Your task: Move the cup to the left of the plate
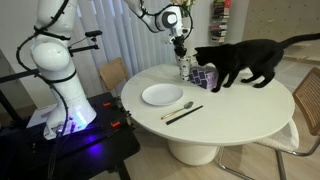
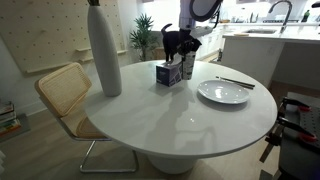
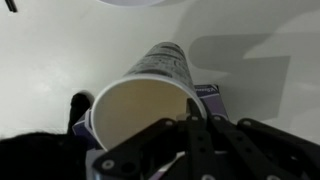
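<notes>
Tool [image 3: 190, 135] meets cup [image 3: 142, 104], perhaps touching; box [image 3: 212, 93] and cat [image 1: 245, 58] alongside.

Cup [image 3: 150, 95]: pale whitish outside with darker print, tan inside; centre of wrist view.
Plate [image 1: 162, 95]: plain white, on white table [image 1: 235, 125].
Box [image 2: 166, 74]: purple, patterned; mid-frame.
Cat [image 1: 245, 60]: solid black; upper right.
Vase [image 2: 104, 55]: pale grey-white; left of centre.
Claw [image 3: 190, 130]: black; bottom edge.
Chair [image 2: 62, 92]: tan weave; lower left.
</notes>
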